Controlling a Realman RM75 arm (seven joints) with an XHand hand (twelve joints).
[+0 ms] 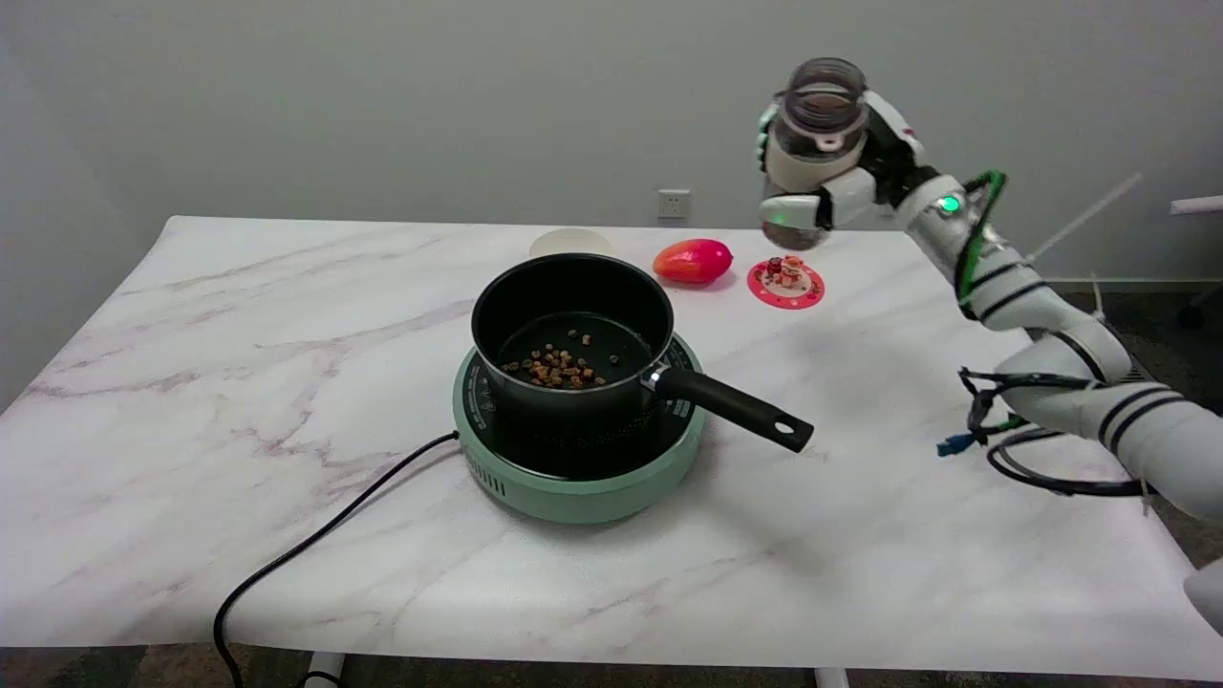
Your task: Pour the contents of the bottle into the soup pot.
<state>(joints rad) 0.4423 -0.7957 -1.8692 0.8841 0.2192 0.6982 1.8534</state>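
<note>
Right hand [829,182] is up in the air over the table's far right part, fingers wrapped round a clear bottle [812,143], upright, mouth up, something brown in its lower part. Nearer, mid-table: black soup pot [573,330] w/ small brown bits on its bottom, on a green cooker [573,473]. Beyond, nr far edge: red fruit [693,261], pink coaster [785,283].
</note>
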